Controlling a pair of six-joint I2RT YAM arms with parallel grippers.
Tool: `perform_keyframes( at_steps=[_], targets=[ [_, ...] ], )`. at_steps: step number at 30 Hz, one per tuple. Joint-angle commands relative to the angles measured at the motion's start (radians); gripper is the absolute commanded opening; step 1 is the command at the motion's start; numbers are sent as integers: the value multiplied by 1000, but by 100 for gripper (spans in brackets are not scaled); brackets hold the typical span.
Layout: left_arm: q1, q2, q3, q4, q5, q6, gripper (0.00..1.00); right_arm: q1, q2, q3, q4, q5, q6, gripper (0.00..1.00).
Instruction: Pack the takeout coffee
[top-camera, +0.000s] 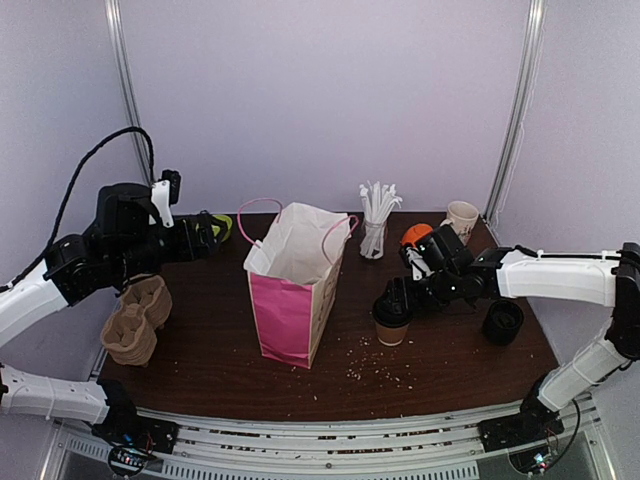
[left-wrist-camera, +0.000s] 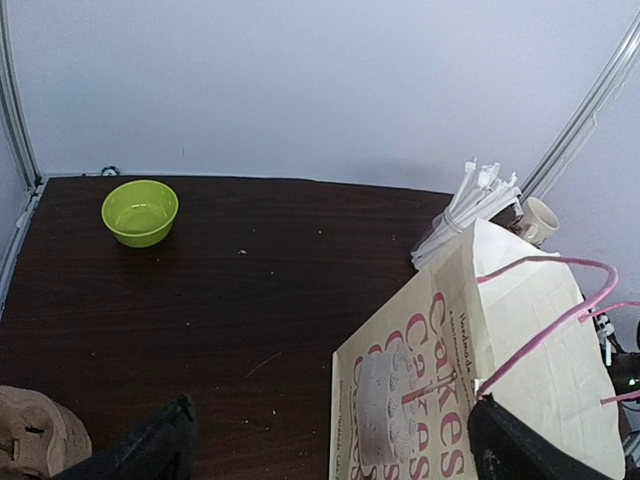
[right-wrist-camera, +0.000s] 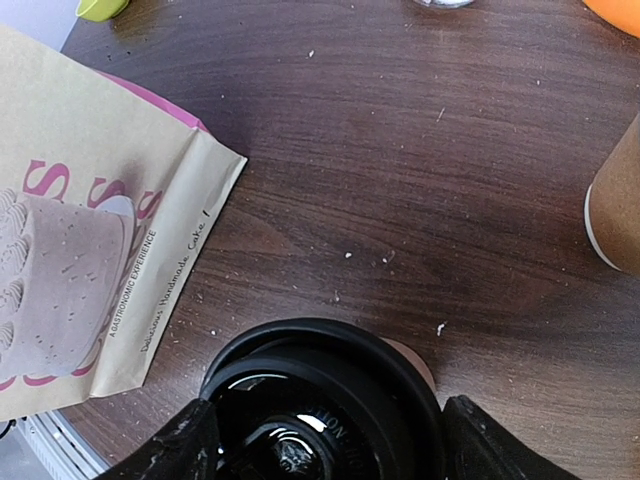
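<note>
Takeout coffee cup (top-camera: 391, 320) stands on the worktop (top-camera: 450, 360) beside a pink paper bag (top-camera: 288, 300). Right end effector (right-wrist-camera: 325, 445) straddles its lid (right-wrist-camera: 320, 385), grip impossible to tell. Left end effector (left-wrist-camera: 330, 450) spread wide, empty.

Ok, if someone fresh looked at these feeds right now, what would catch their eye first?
The pink and cream paper bag stands open mid-table, with "Cakes" printed on its side. Just right of it, the right gripper straddles the black lid of a brown takeout cup, though I cannot tell whether it grips. At far left, the left gripper hangs open near a stack of pulp cup carriers.
</note>
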Motion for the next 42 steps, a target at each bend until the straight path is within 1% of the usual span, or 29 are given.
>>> perform_keyframes(
  at_steps=[1,7,11,20,22,24,27,32,34,42],
  targets=[
    [5,-5,-11,47,-5,10,98,-6,40,-60,-100,42,-4,77],
    [4,-4,-15,46,-5,9,98,-7,39,-124,-133,62,-7,71],
    [5,-6,-19,45,-5,7,98,-7,15,-186,-138,60,6,69],
    [5,4,-20,47,1,2,98,-7,-68,-316,-104,33,68,69],
    [5,4,-19,47,3,2,98,-6,-80,-331,-96,29,78,71],
    [5,1,-20,45,3,3,98,-6,-98,-330,-92,25,89,74],
    [4,-5,-19,42,2,2,98,-7,-136,-287,-110,31,100,82],
    [5,-14,-19,40,6,1,98,-7,-172,-157,-195,51,91,92],
    [5,-17,-19,40,4,1,98,-7,-175,-110,-229,54,81,99],
    [5,-14,-19,42,-2,7,98,-7,-135,85,-409,46,-19,100]
  ],
)
